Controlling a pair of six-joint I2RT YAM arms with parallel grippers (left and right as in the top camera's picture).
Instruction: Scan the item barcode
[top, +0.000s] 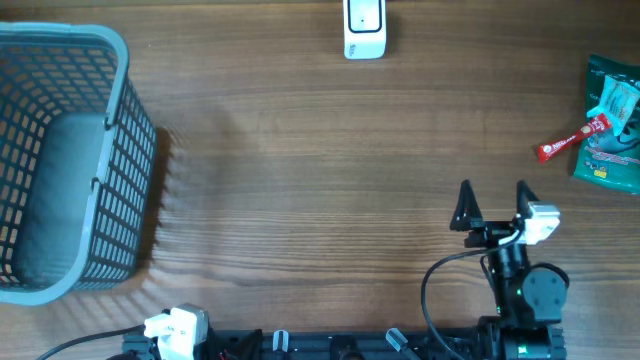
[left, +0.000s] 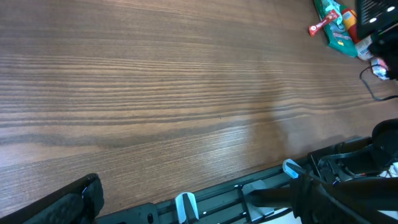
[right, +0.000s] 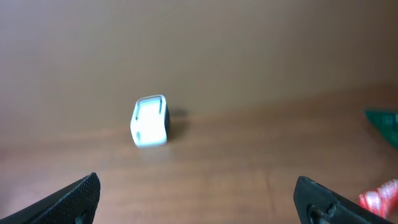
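Note:
A white barcode scanner (top: 363, 28) stands at the table's far edge, small and blurred in the right wrist view (right: 150, 121). A green packet (top: 612, 125) lies at the far right with a red tube (top: 572, 140) against its left side. Both also show in the left wrist view, the packet (left: 341, 36) and the tube (left: 320, 26). My right gripper (top: 493, 205) hovers open and empty near the front right, left of those items; its fingers (right: 71, 199) frame bare wood. My left gripper (left: 199, 208) is open and empty over the front edge.
A grey mesh basket (top: 130, 150) fills the left end of the table. A dark rail with clips (left: 242, 196) runs along the front edge. A black cable (top: 440, 275) loops beside the right arm's base.

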